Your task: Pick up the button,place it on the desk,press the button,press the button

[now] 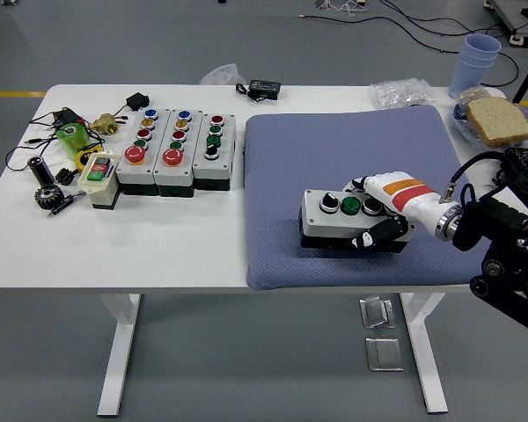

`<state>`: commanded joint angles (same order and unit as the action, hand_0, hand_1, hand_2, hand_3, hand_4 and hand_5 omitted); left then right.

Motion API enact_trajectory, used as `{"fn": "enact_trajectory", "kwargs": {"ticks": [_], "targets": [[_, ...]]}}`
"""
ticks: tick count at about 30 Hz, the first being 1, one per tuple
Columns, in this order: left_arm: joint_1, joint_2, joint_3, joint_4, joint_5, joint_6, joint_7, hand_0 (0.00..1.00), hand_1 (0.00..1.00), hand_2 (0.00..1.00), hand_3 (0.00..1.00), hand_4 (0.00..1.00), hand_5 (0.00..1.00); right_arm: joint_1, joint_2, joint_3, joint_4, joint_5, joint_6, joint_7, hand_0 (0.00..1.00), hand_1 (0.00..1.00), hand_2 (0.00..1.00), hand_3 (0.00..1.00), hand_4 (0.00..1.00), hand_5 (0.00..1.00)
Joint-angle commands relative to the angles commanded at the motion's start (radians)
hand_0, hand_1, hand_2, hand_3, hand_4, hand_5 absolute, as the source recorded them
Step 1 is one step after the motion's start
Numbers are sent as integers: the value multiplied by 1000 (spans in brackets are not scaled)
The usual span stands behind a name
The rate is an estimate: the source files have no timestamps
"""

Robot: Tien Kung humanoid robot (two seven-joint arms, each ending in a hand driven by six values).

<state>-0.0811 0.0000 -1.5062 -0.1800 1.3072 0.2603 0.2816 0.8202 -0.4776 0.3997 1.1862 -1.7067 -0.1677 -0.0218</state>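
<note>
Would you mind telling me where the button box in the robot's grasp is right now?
In the head view, the button box is just above the blue mat near its front edge, right of centre, gripped by the right robot hand.

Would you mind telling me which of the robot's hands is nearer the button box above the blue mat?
Right. The right hand grasps the button box from its right end; the left hand is out of view.

The right hand (389, 209) has a white shell with an orange and a red stripe across its back, and dark finger segments with white tips. A silver metal ring joins it to the black arm (509, 251), which is bulky, with round joint caps and a thin black cable looping above the wrist
</note>
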Motion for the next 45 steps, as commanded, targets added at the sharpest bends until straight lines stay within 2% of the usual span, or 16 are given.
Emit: {"fn": "enact_trajectory", "kwargs": {"ticks": [8, 9, 14, 15, 19, 20, 26, 27, 32, 33, 38, 39, 44, 45], "targets": [[-3, 0, 8, 0, -13, 1, -1, 530, 419, 417, 433, 248, 506, 6, 21, 11, -24, -52, 38, -63, 189, 2, 285, 468, 782, 79], [-3, 0, 8, 0, -15, 1, -1, 530, 419, 417, 433, 246, 507, 7, 24, 10, -28, -57, 38, -65, 201, 80, 363, 499, 790, 97], [-5, 0, 6, 0, -12, 2, 0, 530, 419, 417, 433, 246, 507, 7, 37, 17, -48, -82, 55, -92, 201, 80, 363, 499, 790, 97], [-4, 0, 5, 0, -13, 2, -1, 529, 419, 417, 434, 247, 509, 7, 39, 17, -52, -88, 56, -94, 305, 206, 441, 540, 808, 122], [-3, 0, 6, 0, -12, 2, 0, 529, 419, 417, 434, 247, 509, 2, 39, 21, -61, -100, 56, -96, 305, 206, 441, 540, 808, 122], [-2, 0, 4, 0, -8, 2, 0, 529, 420, 417, 435, 248, 510, 0, 39, 24, -62, -103, 67, -101, 478, 385, 532, 579, 810, 100], [-3, 0, 4, 0, -5, 1, 0, 529, 420, 417, 435, 248, 510, -6, 37, 35, -71, -126, 111, -123, 478, 385, 532, 579, 810, 100], [-3, 0, 3, 0, -4, 1, 1, 529, 420, 417, 433, 248, 510, -6, 37, 35, -72, -128, 116, -125, 739, 634, 718, 728, 839, 101], [2, 0, 4, 0, -2, 1, 2, 529, 420, 417, 433, 248, 510, -9, 41, 35, -79, -141, 125, -127, 739, 634, 718, 728, 839, 101], [3, 0, 2, 0, 1, 0, 2, 529, 420, 417, 434, 247, 510, -10, 42, 37, -80, -144, 123, -126, 858, 736, 853, 816, 863, 77], [0, 0, -2, 0, 15, -3, 4, 529, 420, 417, 434, 247, 510, -15, 35, 45, -79, -145, 116, -119, 858, 736, 853, 816, 863, 77], [-1, 0, -2, 0, 14, -2, 3, 529, 420, 417, 433, 248, 509, -15, 33, 46, -78, -145, 116, -118, 883, 779, 887, 959, 898, 84], [1, 0, 4, 0, -9, 0, -2, 529, 420, 417, 433, 248, 509, -26, 22, 56, -72, -141, 118, -115, 883, 779, 887, 959, 898, 84], [0, 0, 4, 0, -8, 0, -2, 529, 420, 417, 433, 249, 509, -28, 21, 58, -72, -141, 119, -114, 914, 813, 934, 998, 931, 92]]}}
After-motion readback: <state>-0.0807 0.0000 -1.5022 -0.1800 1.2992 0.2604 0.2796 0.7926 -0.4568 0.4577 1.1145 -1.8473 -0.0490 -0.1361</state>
